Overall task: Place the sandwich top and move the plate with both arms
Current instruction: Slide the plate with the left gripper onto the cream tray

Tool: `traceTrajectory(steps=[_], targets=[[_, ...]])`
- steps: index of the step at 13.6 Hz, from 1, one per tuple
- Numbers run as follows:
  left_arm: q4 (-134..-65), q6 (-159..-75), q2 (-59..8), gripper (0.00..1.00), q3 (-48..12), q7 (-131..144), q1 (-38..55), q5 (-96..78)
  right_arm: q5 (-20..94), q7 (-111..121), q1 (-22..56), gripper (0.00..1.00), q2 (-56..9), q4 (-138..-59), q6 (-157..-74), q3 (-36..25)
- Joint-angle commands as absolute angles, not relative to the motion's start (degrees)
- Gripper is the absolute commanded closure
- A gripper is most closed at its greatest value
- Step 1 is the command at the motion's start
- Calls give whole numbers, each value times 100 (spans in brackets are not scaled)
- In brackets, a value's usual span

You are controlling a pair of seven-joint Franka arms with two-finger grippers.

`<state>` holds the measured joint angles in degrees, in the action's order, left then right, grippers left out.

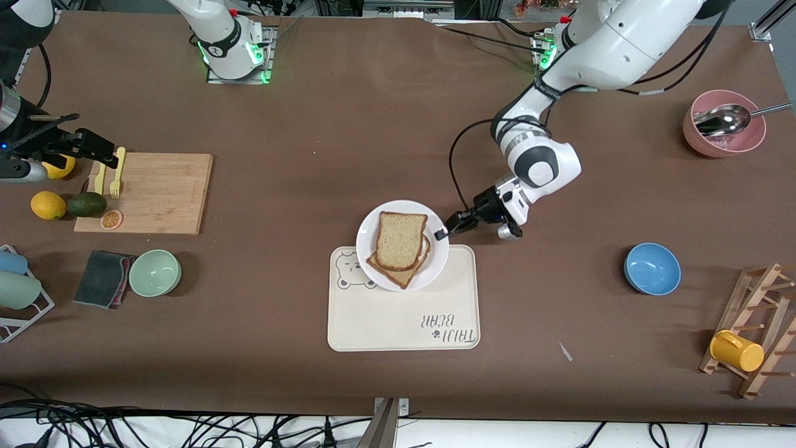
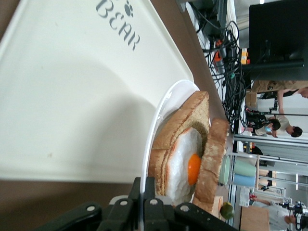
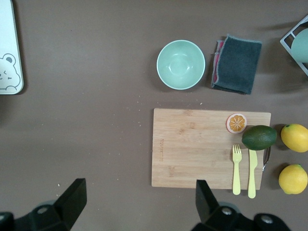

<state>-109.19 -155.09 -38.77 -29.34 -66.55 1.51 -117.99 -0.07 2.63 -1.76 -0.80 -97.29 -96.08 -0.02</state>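
1. The sandwich top (image 1: 400, 239) is already down, resting on the egg toast (image 2: 180, 161) on the plate (image 1: 373, 225). The plate is held up in the air, partly over the bear tray (image 1: 403, 311), over the tray edge farther from the front camera, so I'd say the placing part is done and I'm now on the plate move.

2. My left gripper (image 1: 443, 234) is clenched on the plate's rim at the side toward the left arm's end of the table. In the left wrist view the fingers (image 2: 144, 202) pinch the thin white edge, with the sandwich just beside them.

3. My right gripper (image 3: 137, 195) is hanging with its jaws spread wide and holding nothing, up over the cutting board (image 1: 149, 191) end of the table, well apart from the plate. It's waiting for now.

4. To do this well, I reckon the left arm should carry the plate onto the tray alone while the right arm stays where it is. A one-sided pinch could tip the plate and slide the loose top slice off, so keep it level and go slow.

5. Around it: a green bowl (image 1: 155, 272) and dark cloth (image 1: 102, 278) lie between the board and the tray. The blue bowl (image 1: 652, 268) is well clear.
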Motion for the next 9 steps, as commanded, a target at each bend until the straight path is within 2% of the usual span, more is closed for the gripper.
traceTrajectory(steps=[1,4,7,9], targets=[[-10355,-15636,-4209,100,-2962,-6662,211,-12032,9,360,-237,0,-53,-9668,-9527,35],[-9828,-16039,-4525,100,-2953,-6583,324,-12032,0,360,-237,0,-53,-9668,-9510,35],[-9354,-16084,-4903,100,-2874,-6583,439,-11953,0,352,-229,0,-53,-9668,-9501,44],[-9124,-16084,-5062,100,-2612,-6592,649,-11927,0,360,-237,0,-53,-9668,-9510,44]])
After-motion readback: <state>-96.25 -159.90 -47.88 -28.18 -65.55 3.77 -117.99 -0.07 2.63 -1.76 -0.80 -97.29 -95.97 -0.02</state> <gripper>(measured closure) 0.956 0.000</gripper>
